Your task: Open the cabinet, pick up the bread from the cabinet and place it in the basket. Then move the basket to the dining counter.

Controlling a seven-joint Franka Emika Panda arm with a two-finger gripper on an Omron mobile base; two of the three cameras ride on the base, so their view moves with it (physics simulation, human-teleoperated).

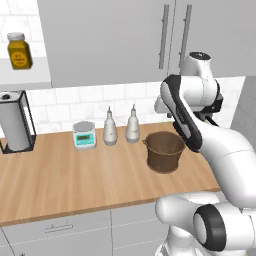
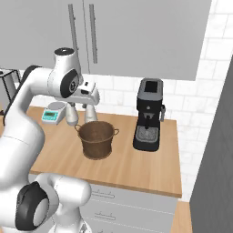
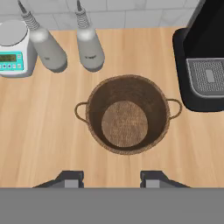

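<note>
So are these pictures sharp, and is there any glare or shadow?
Left base view: even light, no glare, faint shadow beside the basket. Right base view: slightly soft, the coffee machine casts little shadow. Hand view: the basket's inside is shaded, edges slightly blurry.

From the left base view you look forward and down from behind the arm's left side, across the wooden worktop (image 1: 65,175) to the tiled wall and the closed cabinet (image 1: 110,40) above. The right base view gives you the same stretch from behind the right side, reaching further right to the coffee machine (image 2: 149,114). Both share the basket (image 1: 164,150), the two bottles (image 1: 121,126) and the scale (image 1: 84,135). The hand view looks nearly straight down, much nearer, into the basket's open mouth.
</note>
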